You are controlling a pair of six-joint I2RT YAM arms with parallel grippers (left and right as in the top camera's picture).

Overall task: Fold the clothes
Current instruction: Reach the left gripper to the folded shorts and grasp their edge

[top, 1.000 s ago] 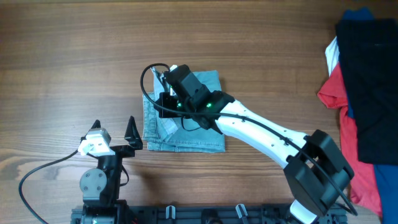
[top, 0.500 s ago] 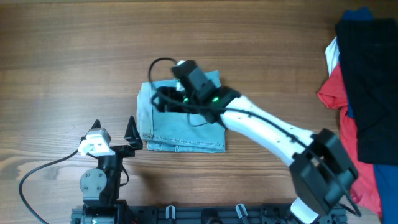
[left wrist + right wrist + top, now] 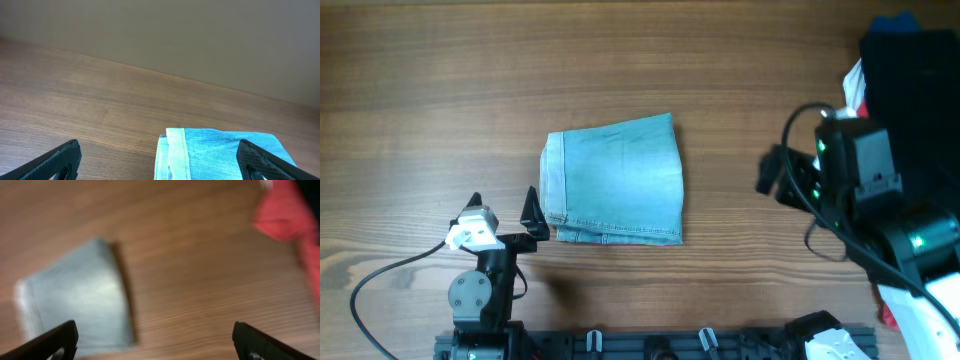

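Squarely at the centre of the wooden table (image 3: 440,80) lie the denim shorts (image 3: 613,178), folded into a flat rectangle with a stitched band along their 9 o'clock edge. The left gripper (image 3: 503,206) sits just off their 7 o'clock corner, fingers spread wide and empty. The right gripper (image 3: 772,172) hangs at their 3 o'clock, well apart, fingers likewise wide and empty. A heap of red, black and blue garments (image 3: 905,130) lies at the table's 3 o'clock edge.
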